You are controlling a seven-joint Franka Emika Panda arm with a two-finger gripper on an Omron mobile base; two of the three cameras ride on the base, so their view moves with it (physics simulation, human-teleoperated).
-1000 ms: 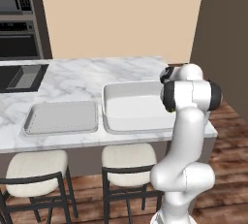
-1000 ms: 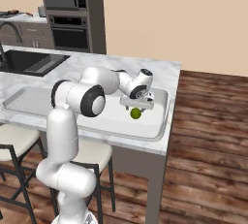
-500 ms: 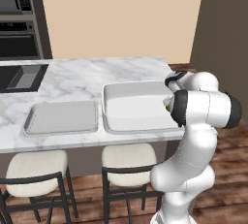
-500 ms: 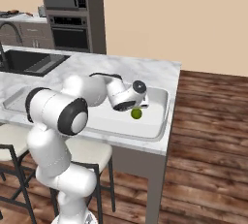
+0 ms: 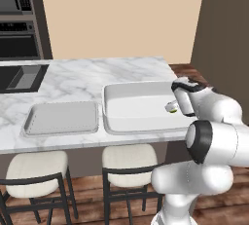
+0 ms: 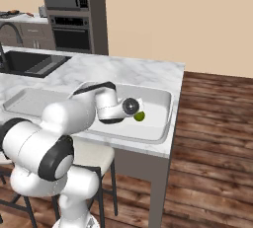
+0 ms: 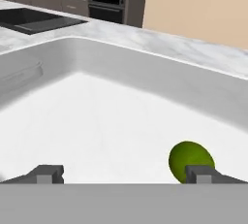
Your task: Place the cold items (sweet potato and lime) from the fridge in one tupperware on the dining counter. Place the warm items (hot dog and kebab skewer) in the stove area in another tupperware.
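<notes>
The tool [image 7: 123, 173] hangs low inside the large deep pale grey rectangular tupperware [image 5: 141, 121], fingers spread wide and grasping nothing. The small round bright green lime [image 7: 191, 161] lies on the tray floor just beside one fingertip [image 7: 199, 173]; being round, it shows no clear long axis. The tray sits near the end of the white marble counter [image 5: 97, 75], alongside a shallower flat grey tray [image 5: 62, 118].

The lime [image 7: 190, 160] is partly covered by one fingertip [image 7: 203, 174] in the hand view, in the left base view the arm hides most of it, and the sink [image 5: 22, 77] is cut at the edge.
</notes>
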